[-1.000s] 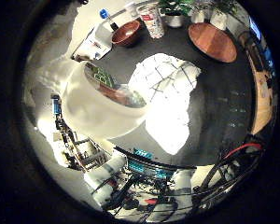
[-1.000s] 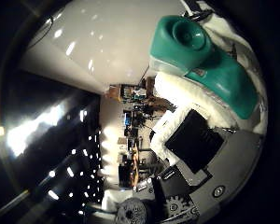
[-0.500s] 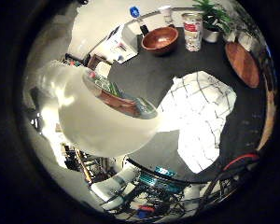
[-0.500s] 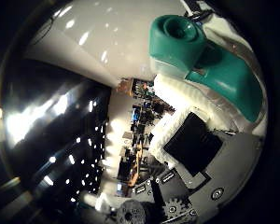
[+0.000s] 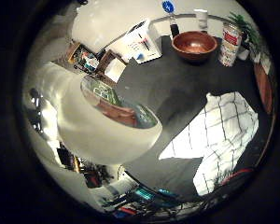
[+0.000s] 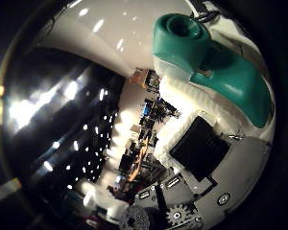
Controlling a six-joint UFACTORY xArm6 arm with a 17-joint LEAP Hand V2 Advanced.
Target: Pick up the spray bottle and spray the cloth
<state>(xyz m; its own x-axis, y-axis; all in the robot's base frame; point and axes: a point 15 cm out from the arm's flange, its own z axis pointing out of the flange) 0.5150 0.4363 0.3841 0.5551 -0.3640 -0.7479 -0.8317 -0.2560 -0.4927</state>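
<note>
Close against the palm, spray bottle, checked cloth beyond on table; thumb-side view shows fingers, grip unclear

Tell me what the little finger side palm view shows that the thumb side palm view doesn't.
Only the little finger side view shows the dark table, the white checked cloth, a wooden bowl and a can. Only the thumb side view shows the hand and the spray bottle's teal head. Both share the spray bottle, close to the palm.
</note>
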